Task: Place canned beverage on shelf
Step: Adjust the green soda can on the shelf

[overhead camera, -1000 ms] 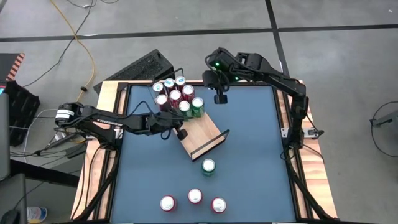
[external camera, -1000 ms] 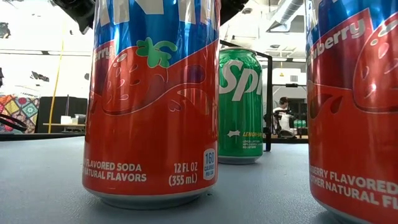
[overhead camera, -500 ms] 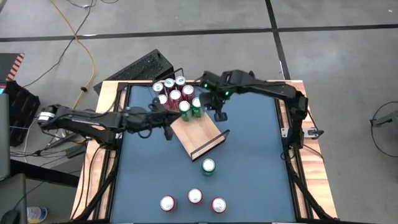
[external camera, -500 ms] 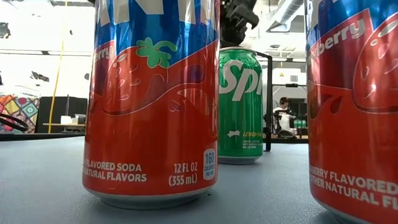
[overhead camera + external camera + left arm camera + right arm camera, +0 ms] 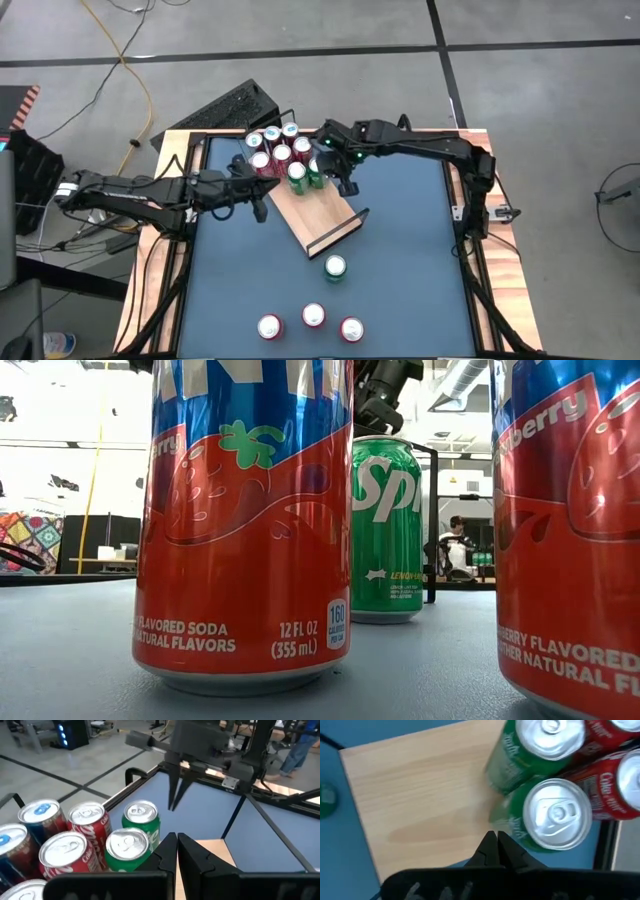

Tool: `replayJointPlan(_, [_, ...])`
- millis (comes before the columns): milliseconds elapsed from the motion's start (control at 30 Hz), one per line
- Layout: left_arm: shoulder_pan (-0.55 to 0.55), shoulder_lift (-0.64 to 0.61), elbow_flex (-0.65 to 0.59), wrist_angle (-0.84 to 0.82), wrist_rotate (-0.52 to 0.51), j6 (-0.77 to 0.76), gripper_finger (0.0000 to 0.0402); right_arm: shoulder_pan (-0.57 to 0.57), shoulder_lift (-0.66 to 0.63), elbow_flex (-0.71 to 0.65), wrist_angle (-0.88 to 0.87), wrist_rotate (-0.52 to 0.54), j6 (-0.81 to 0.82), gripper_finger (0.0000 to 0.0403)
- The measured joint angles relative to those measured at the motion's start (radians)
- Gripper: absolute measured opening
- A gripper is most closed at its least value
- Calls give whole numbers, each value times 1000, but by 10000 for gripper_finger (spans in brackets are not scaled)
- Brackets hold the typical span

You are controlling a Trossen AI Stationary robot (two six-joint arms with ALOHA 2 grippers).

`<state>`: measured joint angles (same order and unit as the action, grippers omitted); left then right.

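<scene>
Your right gripper (image 5: 347,187) and left gripper (image 5: 259,210) are both closed, empty, flanking the shelf (image 5: 318,212); cans (image 5: 283,153) crowd its far end.

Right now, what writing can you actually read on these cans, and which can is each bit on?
"FLAVORED SODA", "NATURAL FLAVORS", "12 FL OZ (355 mL)", "160": near red strawberry can.
"Spr", cut off, and "LEMON": green can behind it.
"berry", "BERRY FLAVORED", "OTHER NATURAL FL": red can at the right edge.
"Coca-Cola" script: red can on the shelf.
Smaller print on the green can: too small to read.
</scene>
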<state>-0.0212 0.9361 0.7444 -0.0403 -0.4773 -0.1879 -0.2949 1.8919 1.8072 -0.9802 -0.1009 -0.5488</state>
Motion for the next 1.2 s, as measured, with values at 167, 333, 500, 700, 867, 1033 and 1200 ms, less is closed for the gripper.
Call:
replayJointPlan(167, [0, -1, 0, -4, 0, 4, 0, -13, 0, 0, 46, 1, -1, 0])
replayJointPlan(333, [0, -3, 0, -6, 0, 7, 0, -17, 10, 1, 74, 1, -1, 0])
replayJointPlan(500, [0, -3, 0, -11, 0, 7, 0, -14, 31, 3, 99, 2, -6, 0])
replayJointPlan(700, [0, -3, 0, -30, 0, 8, 0, 2, 37, 3, 99, 21, -9, 0])
replayJointPlan(867, [0, -3, 0, -36, -1, 8, 0, 8, 20, 7, 81, 48, -9, 0])
replayJointPlan(1033, [0, -3, 0, -55, -1, 8, 0, 8, -8, 9, 54, 49, 19, 0])
replayJointPlan(1200, [0, -3, 0, -59, -1, 8, 0, 7, -7, 0, -20, 48, 21, 0])
